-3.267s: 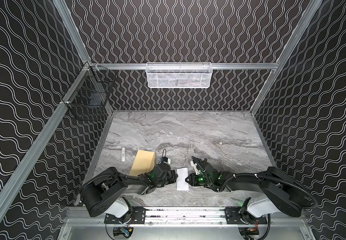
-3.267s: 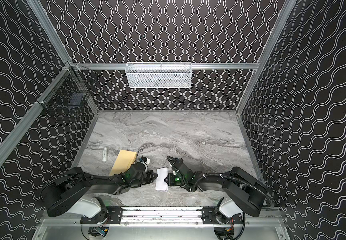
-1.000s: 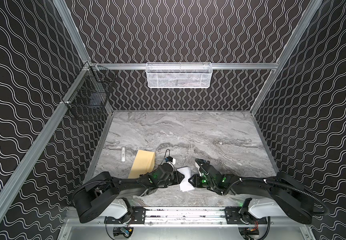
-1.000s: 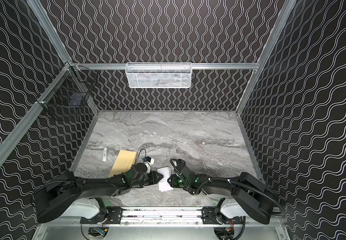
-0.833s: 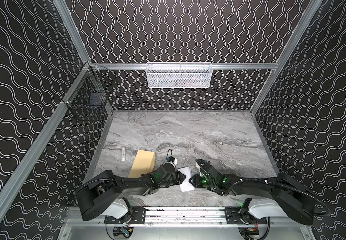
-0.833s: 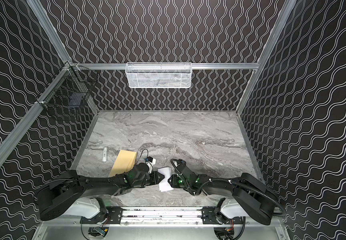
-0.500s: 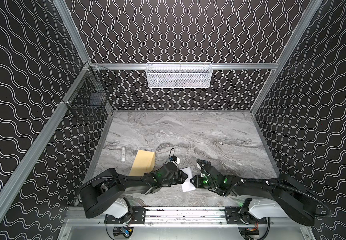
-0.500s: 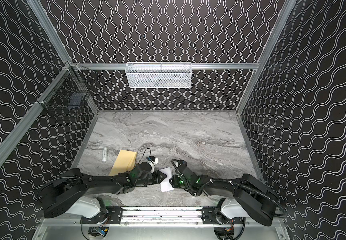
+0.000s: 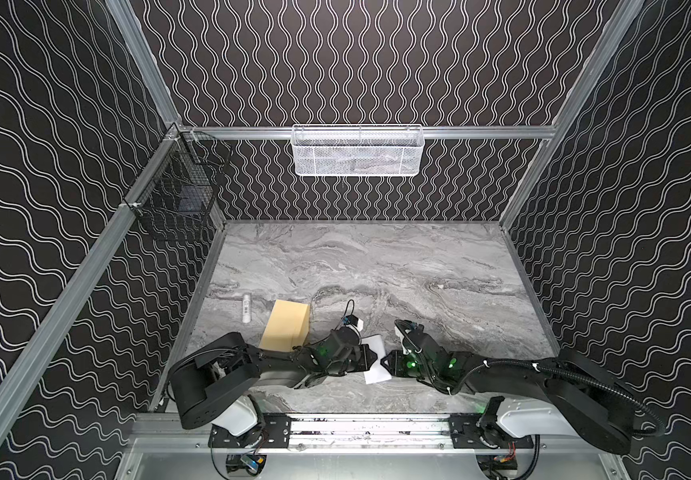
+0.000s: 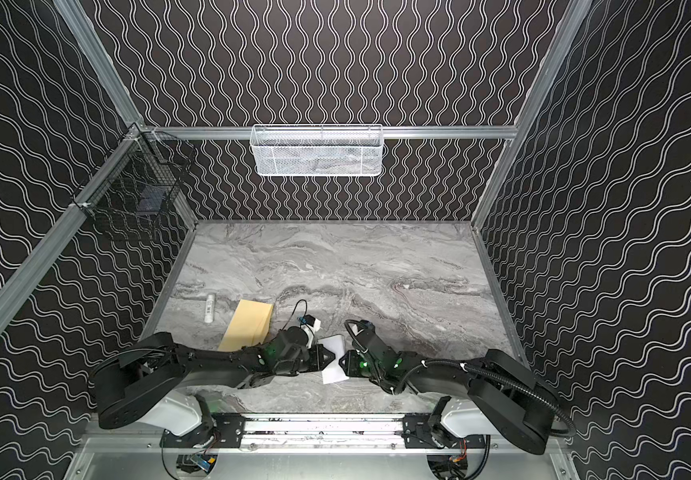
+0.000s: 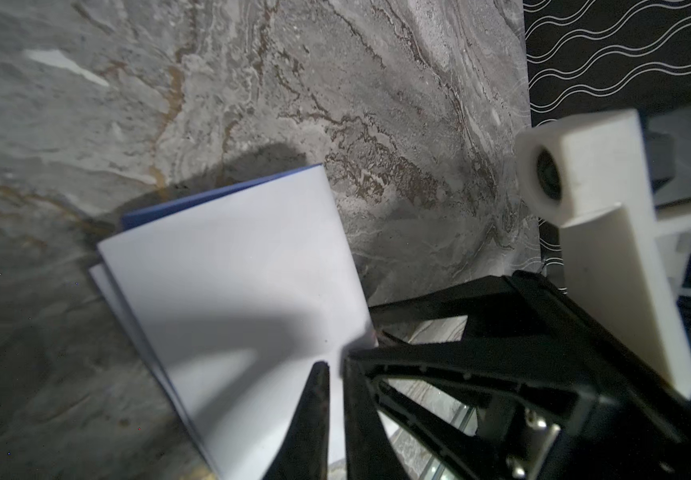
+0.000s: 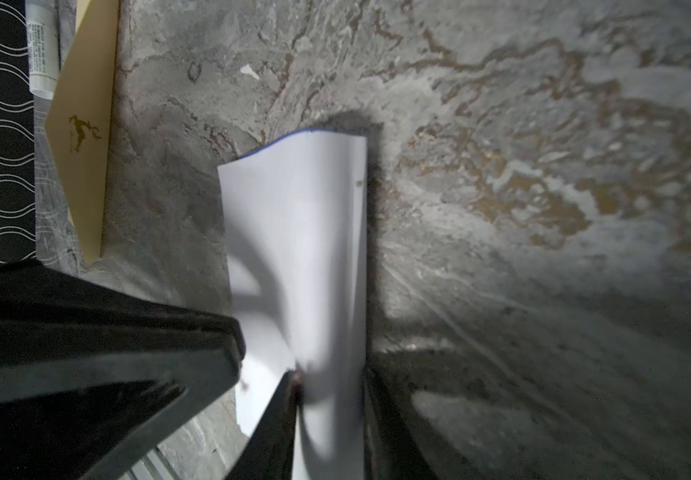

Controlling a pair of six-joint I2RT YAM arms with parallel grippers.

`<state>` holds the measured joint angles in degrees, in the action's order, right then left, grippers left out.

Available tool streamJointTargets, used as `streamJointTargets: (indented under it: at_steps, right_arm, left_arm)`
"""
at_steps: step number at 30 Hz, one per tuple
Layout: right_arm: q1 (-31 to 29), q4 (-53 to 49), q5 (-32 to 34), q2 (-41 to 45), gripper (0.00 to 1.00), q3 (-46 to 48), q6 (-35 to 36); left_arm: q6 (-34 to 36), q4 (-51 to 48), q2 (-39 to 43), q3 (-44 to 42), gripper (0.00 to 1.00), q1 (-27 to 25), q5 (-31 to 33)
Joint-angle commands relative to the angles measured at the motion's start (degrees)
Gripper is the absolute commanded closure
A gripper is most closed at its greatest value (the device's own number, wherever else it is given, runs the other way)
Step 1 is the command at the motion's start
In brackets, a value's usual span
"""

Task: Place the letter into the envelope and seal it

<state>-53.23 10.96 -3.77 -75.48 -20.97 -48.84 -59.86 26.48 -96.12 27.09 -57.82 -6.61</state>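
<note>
The letter (image 9: pixel 378 372), a folded white sheet with a blue edge, sits near the table's front middle between my two grippers, plain side up (image 11: pixel 231 270). My left gripper (image 9: pixel 372 356) reaches it from the left. Its jaws are nearly together (image 11: pixel 333 374), over the letter's face. My right gripper (image 9: pixel 384 360) comes from the right and is shut on the letter, which bows between its fingers (image 12: pixel 329 378). The tan envelope (image 9: pixel 287 330) lies flat to the left, apart from both grippers, its dark-gold mark showing (image 12: pixel 84 137).
A small white tube (image 9: pixel 246 307) lies left of the envelope near the left wall. A white mesh basket (image 9: pixel 357 151) hangs on the back wall. A black wire basket (image 9: pixel 177 199) hangs on the left wall. An aluminium rail (image 9: pixel 368 428) runs along the front.
My left gripper's jaws have opened slightly over the letter's face. The letter and both grippers have shifted slightly to the right. The envelope and tube have not moved.
</note>
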Motion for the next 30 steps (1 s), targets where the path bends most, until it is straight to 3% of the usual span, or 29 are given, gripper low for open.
streamJointTargets:
  at_steps: [1,13,30]
  right_arm:
    - [-0.07,-1.38,0.47,0.25,0.71,0.49,-0.55]
    - [0.02,-1.64,-0.01,0.69,0.69,1.42,-0.2]
    - [0.07,-2.89,0.48,1.95,0.67,2.85,-0.46]
  left_arm:
    - [-0.54,3.04,-0.47,0.1,0.87,-0.19,0.64]
    - [-0.49,1.82,1.11,0.31,0.88,-0.95,0.59]
    - [-2.37,2.79,-4.27,-0.46,0.96,-3.52,1.39]
